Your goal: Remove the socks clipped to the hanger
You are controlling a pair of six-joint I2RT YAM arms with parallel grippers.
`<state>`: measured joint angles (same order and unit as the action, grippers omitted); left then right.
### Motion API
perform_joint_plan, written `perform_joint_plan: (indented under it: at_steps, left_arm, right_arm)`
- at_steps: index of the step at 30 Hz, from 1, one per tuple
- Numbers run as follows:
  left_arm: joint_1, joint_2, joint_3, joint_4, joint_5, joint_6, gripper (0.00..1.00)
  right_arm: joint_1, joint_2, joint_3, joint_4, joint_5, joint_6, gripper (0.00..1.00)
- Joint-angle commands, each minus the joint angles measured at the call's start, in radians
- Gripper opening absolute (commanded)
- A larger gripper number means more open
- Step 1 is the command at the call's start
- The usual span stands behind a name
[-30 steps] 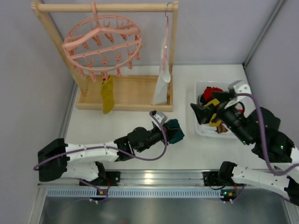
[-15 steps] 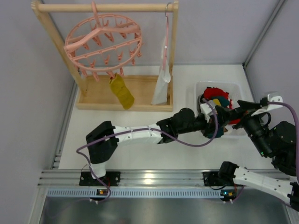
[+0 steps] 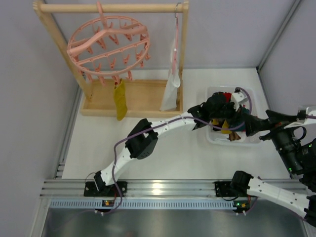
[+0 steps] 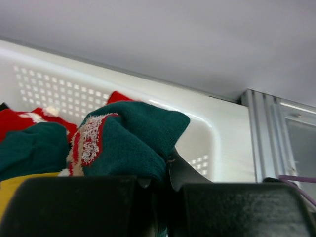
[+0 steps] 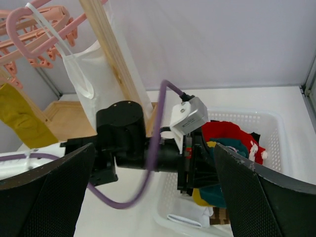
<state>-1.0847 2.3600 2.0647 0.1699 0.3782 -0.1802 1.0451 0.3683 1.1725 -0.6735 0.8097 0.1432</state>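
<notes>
left gripper [image 4: 160, 197], teal sock [image 4: 133, 140], inside basket [image 4: 219, 131]

Fuzzy knit teal sock [image 4: 133, 133], perforated white plastic basket [image 4: 49, 89], matt wood rack [image 3: 138, 8], probably smooth plastic hanger [image 3: 102, 29].

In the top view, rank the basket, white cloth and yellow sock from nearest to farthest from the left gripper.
1. The basket: at right, the left gripper is over it.
2. The white cloth: hanging at the rack's right end.
3. The yellow sock: clipped to the pink ring, farther left.
</notes>
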Motion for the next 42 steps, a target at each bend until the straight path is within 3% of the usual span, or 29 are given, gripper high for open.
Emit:
perform_joint_plan:
  at_steps: [1,6,9,10,13,18,19,20,21,28,34,42]
  left_arm:
    - [0.038,0.086,0.118,-0.135,0.033,-0.007,0.00]
    - [0.048,0.108,0.084,-0.135,0.008,-0.016,0.00]
    - [0.048,0.116,0.060,-0.133,-0.008,-0.019,0.13]
    - [0.046,0.113,0.051,-0.135,-0.013,-0.021,0.24]
    - [0.042,0.091,0.029,-0.133,-0.022,-0.015,0.43]
    - [0.028,0.039,0.023,-0.133,-0.018,-0.037,0.58]
    - [0.026,0.030,0.015,-0.132,-0.009,-0.047,0.70]
    - [0.026,0.019,0.008,-0.133,-0.010,-0.050,0.88]
    - [0.023,0.004,-0.001,-0.132,-0.013,-0.053,0.98]
    - [-0.001,-0.133,-0.104,-0.132,-0.130,-0.057,0.98]
    - [-0.012,-0.232,-0.241,-0.135,-0.360,-0.090,0.98]
    - [-0.018,-0.479,-0.601,-0.132,-0.537,-0.195,0.98]
  right_arm:
    - [0.006,0.011,0.006,-0.009,-0.029,0.016,1.00]
    - [0.006,0.008,-0.008,0.012,-0.030,0.013,0.99]
    - [0.006,0.009,-0.010,0.023,-0.030,0.013,1.00]
    - [0.006,0.011,-0.010,0.023,-0.032,0.013,0.99]
    - [0.006,0.009,-0.010,0.020,-0.033,0.015,0.99]
    - [0.006,0.017,-0.007,0.023,-0.033,0.019,1.00]
    - [0.006,0.018,-0.005,0.023,-0.033,0.019,1.00]
    - [0.006,0.017,-0.005,0.023,-0.038,0.021,0.99]
    - [0.006,0.021,-0.002,0.023,-0.040,0.021,0.99]
    - [0.007,0.040,-0.001,0.034,-0.052,0.025,1.00]
    - [0.006,0.057,-0.004,0.049,-0.067,0.027,0.99]
    - [0.006,0.072,-0.002,0.054,-0.081,0.029,0.99]
